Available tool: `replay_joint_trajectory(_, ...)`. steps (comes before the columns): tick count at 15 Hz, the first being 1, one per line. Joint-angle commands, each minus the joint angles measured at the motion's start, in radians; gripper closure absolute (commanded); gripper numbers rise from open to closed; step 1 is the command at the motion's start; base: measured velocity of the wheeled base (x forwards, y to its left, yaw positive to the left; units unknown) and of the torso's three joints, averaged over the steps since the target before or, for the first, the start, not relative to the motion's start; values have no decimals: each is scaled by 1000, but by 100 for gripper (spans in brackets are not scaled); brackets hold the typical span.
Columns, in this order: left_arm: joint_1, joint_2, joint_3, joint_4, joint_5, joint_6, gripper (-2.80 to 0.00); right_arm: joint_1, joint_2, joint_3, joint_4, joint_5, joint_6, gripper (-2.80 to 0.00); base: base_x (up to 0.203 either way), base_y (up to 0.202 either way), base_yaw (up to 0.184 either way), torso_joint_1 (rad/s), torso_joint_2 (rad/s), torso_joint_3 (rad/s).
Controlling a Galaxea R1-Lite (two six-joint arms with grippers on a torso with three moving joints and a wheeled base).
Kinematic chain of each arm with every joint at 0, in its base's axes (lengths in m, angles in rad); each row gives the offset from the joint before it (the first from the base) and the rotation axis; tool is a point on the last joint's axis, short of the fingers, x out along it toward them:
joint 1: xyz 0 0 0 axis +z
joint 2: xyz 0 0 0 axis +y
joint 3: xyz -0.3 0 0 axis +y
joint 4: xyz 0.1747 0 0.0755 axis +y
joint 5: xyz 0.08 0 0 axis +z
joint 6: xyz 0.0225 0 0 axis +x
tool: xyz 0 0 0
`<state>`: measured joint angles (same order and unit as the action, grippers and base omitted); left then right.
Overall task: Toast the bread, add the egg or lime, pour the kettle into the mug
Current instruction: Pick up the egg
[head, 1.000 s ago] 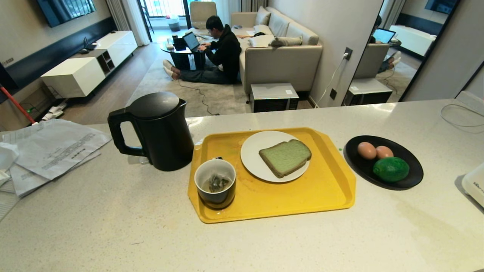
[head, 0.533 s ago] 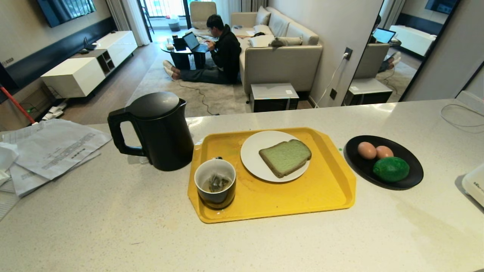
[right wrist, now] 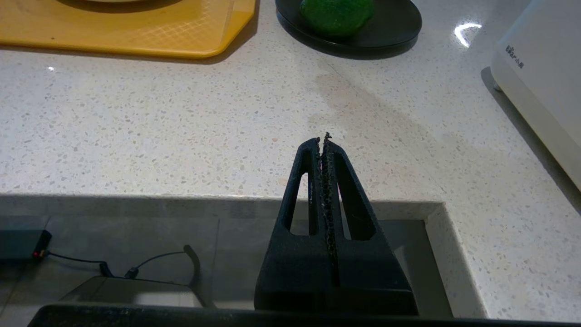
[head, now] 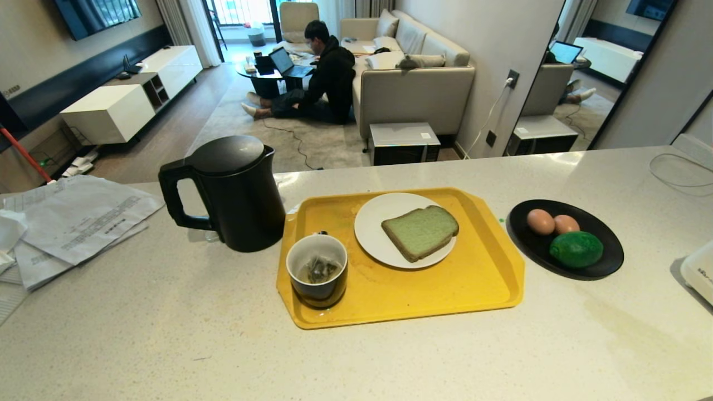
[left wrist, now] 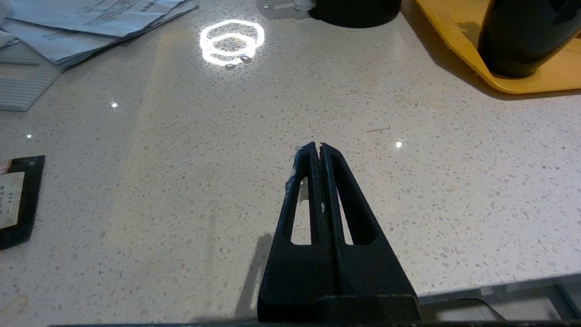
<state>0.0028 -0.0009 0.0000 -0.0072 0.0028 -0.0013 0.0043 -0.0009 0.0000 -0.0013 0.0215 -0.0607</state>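
Both pincers, left pincer (left wrist: 320, 146) and right pincer (right wrist: 325, 139), hang pressed closed and empty over the counter (head: 167, 334).

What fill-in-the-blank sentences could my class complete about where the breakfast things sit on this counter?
1. The bread lies on a white plate that sits on the ______ tray.
2. The mug holding a tea bag stands on the tray, next to the black ______.
3. The lime shares the black dish with ______ eggs.
4. Both claws, left and right, hover over the counter, holding ______.

Missing words: yellow; kettle; two; nothing
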Motion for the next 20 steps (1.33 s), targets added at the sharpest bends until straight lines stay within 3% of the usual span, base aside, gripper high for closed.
replay_joint_trajectory(1, 0, 1, 0, 0, -1, 0, 0, 0, 1, 2, -2, -2, 37, 0, 0, 0, 0, 0, 0, 0)
replay_joint_trajectory(20, 0, 1, 0, 0, 0, 0, 0, 0, 1, 2, -3, -8, 44, 0, 0, 0, 0, 0, 0, 0)
